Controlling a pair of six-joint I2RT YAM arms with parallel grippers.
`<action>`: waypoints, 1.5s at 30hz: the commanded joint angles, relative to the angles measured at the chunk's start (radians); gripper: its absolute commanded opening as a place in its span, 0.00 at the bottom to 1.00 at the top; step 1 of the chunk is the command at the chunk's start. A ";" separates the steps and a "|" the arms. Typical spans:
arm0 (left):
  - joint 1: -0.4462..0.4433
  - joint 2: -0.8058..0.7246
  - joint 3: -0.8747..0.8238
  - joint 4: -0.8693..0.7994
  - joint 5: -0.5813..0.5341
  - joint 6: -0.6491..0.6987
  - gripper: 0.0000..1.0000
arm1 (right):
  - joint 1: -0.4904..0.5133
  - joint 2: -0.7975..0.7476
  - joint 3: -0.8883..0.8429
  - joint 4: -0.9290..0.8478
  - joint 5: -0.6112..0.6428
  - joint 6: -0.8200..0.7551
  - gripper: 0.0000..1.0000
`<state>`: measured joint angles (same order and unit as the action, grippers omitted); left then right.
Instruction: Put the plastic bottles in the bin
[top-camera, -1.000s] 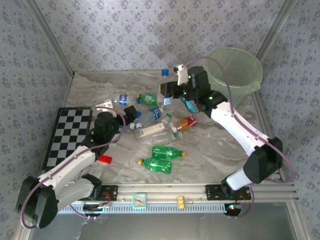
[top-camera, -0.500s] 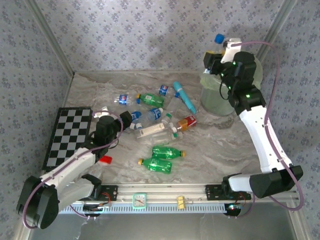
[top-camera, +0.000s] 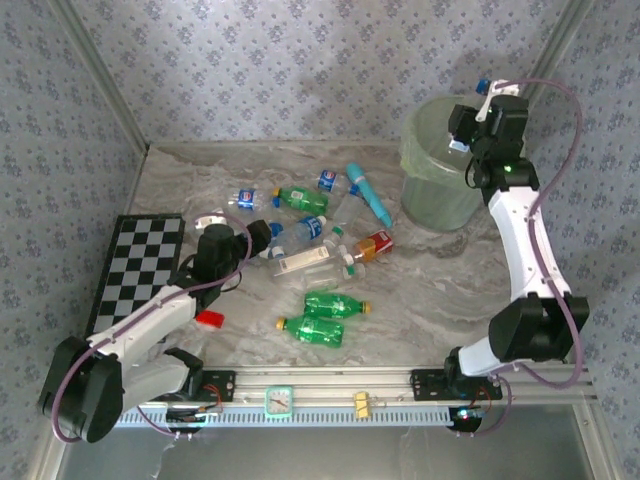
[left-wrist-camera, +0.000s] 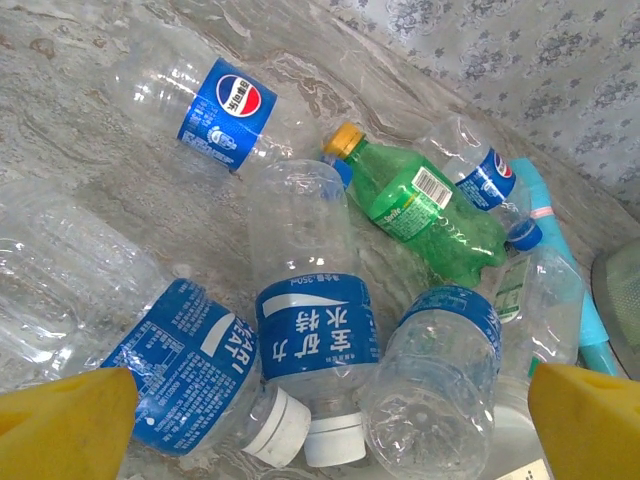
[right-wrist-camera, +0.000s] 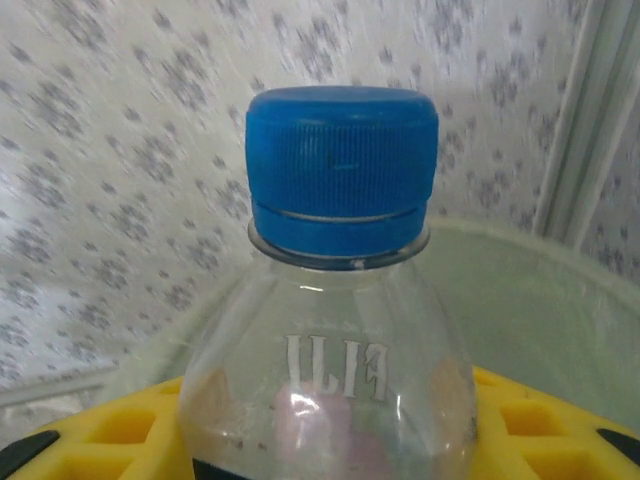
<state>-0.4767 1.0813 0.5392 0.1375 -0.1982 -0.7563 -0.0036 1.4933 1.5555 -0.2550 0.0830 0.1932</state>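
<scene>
My right gripper (top-camera: 470, 128) is raised over the bin (top-camera: 437, 178), a pale green translucent bucket at the back right. It holds a clear bottle with a blue cap (right-wrist-camera: 340, 170), whose body sits between the yellow fingers (right-wrist-camera: 540, 420), with the bin's rim (right-wrist-camera: 540, 290) behind it. My left gripper (top-camera: 256, 236) stands open low over a cluster of clear blue-labelled bottles (left-wrist-camera: 315, 335); its yellow fingertips (left-wrist-camera: 60, 425) flank them without touching. Beyond lie a Pepsi-labelled bottle (left-wrist-camera: 215, 105) and a green bottle (left-wrist-camera: 425, 200). Two more green bottles (top-camera: 335, 305) and a red-orange labelled one (top-camera: 372, 245) lie mid-table.
A teal pen-like tube (top-camera: 368, 195) lies left of the bin. A black-and-white checkerboard (top-camera: 140, 270) covers the left side of the table, with a small red block (top-camera: 209, 319) near its front corner. Patterned walls close in the table at the back and sides.
My right arm has swung up and right from the middle of the table to above the bin, carrying the blue-capped bottle. The left gripper has barely shifted.
</scene>
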 joint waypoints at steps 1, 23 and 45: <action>0.004 -0.003 0.025 0.008 0.019 0.014 1.00 | -0.016 0.054 0.057 -0.096 -0.002 0.029 0.51; 0.004 -0.044 -0.004 -0.006 -0.018 0.002 1.00 | -0.020 0.174 0.178 -0.251 -0.030 0.094 0.84; 0.004 -0.099 -0.049 -0.006 -0.089 -0.049 1.00 | 0.356 -0.317 -0.302 -0.087 0.099 0.257 0.91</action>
<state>-0.4767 1.0065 0.4923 0.1299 -0.2565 -0.7952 0.3035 1.2179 1.3460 -0.3668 0.1162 0.3508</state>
